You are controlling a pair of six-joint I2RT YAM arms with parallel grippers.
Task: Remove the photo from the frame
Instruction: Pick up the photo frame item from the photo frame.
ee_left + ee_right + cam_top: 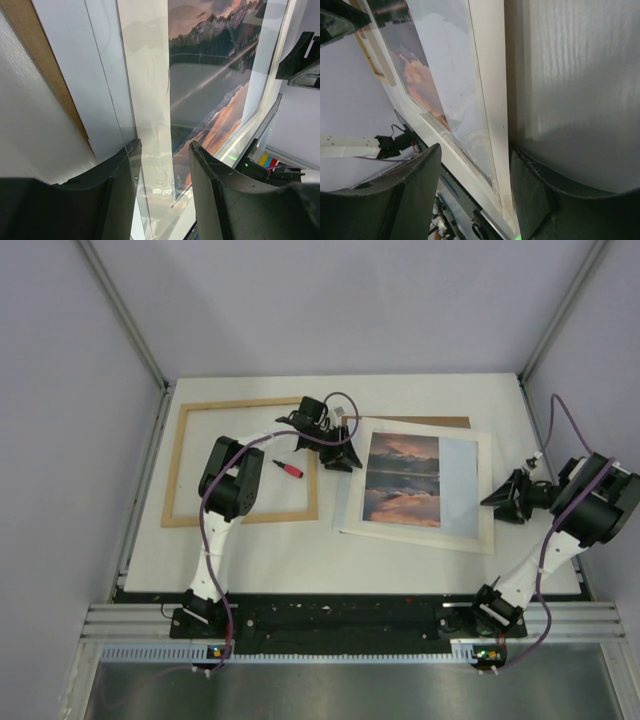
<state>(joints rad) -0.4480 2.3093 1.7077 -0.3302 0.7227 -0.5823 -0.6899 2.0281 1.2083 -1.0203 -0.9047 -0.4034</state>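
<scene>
White tabletop [400,570] | left gripper [343,458], right gripper [487,502] both spread, flanking photo | photo [403,480] (lying askew) needs edge pinched, lifted clear.

Lab cell: plain-walled, rail-edged table [300,560]

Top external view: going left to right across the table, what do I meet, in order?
frame (its left rail comes first) → red pen, lying inside the frame's opening → left gripper → photo → right gripper
</scene>
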